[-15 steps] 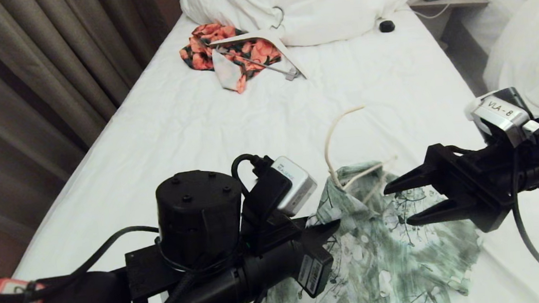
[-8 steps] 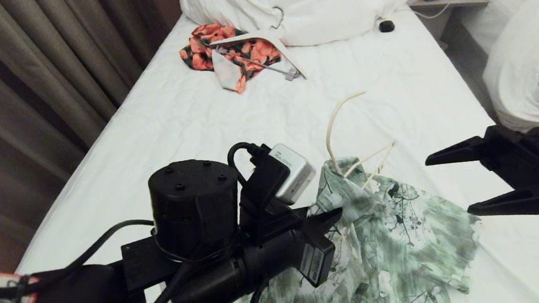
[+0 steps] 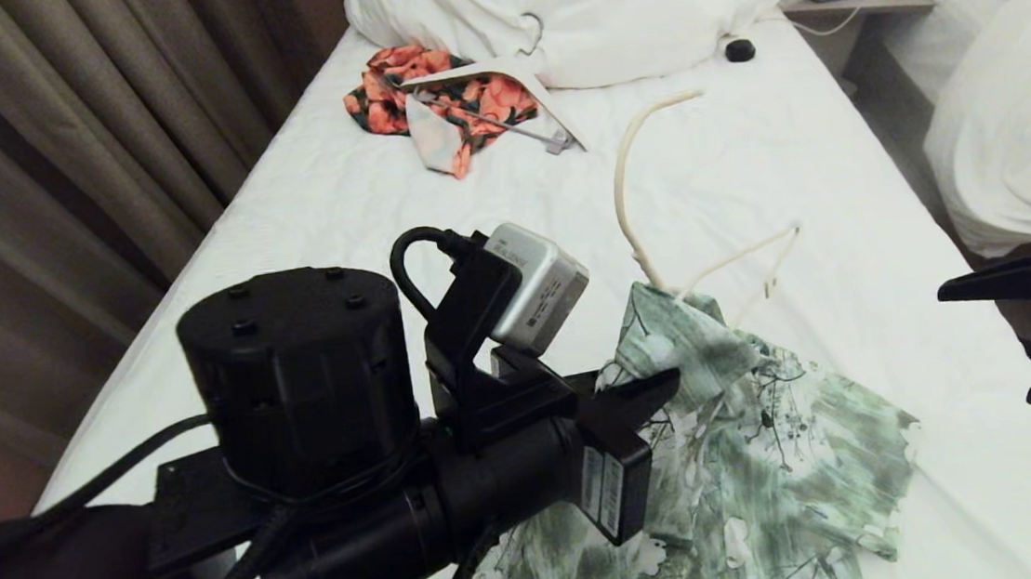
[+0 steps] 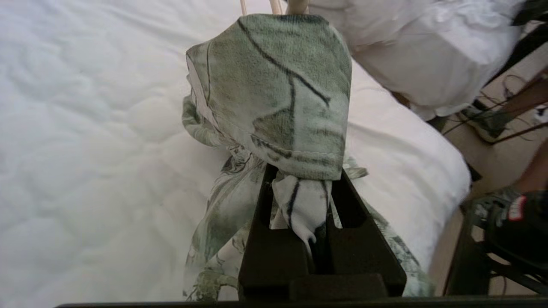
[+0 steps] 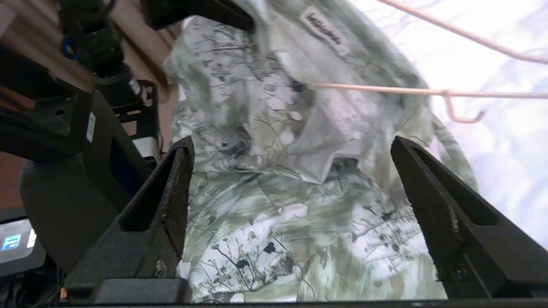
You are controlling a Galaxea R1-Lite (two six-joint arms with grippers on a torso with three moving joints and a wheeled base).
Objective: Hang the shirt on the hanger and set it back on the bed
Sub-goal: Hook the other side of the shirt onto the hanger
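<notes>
The green-and-white shirt lies crumpled on the near part of the bed, its collar end lifted. My left gripper is shut on a fold of that fabric; the left wrist view shows the cloth pinched between the jaws of that left gripper. The cream wire hanger sticks up out of the raised shirt, one arm poking out to the right. My right gripper hangs open at the right edge, clear of the cloth. From the right wrist, the right gripper faces the shirt and a hanger wire.
An orange-red floral garment and a thicker white hanger lie near the pillows at the bed's head. A small black object sits beside them. Curtains line the left; a neighbouring bed stands to the right.
My right gripper has pulled back to the right, away from the shirt, and its jaws have spread wider. The left gripper has risen with the shirt, and the hanger's hook stands higher.
</notes>
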